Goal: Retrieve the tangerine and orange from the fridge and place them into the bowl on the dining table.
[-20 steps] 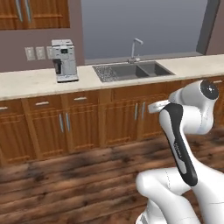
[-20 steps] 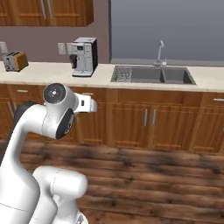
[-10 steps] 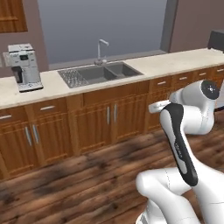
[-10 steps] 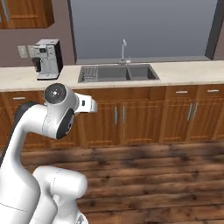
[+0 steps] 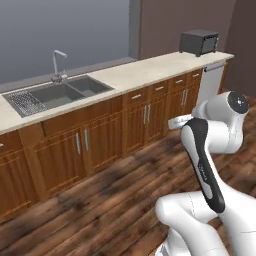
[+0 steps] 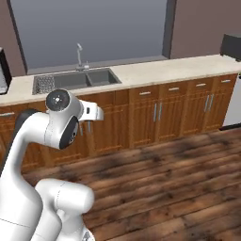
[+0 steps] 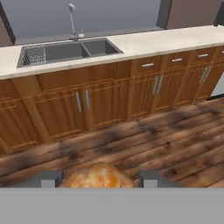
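Orange fruit (image 7: pixel 98 176), tangerine or orange uncertain: clasped between the gripper (image 7: pixel 99 178) fingertips, jaws partly closed on it. Beyond: sink (image 7: pixel 65 50), wooden cabinets (image 7: pixel 109 98), plank floor (image 7: pixel 144 144). Carriage advice: keep the clasp steady and the arm tucked while driving to the bowl.

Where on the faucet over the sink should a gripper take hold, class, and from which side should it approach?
Grip the faucet on its upright stem, below the bent spout. It stands thin and vertical behind the sink, so approaching from the front over the basin, with jaws either side, seems best. An orange fruit sits between the gripper fingers.
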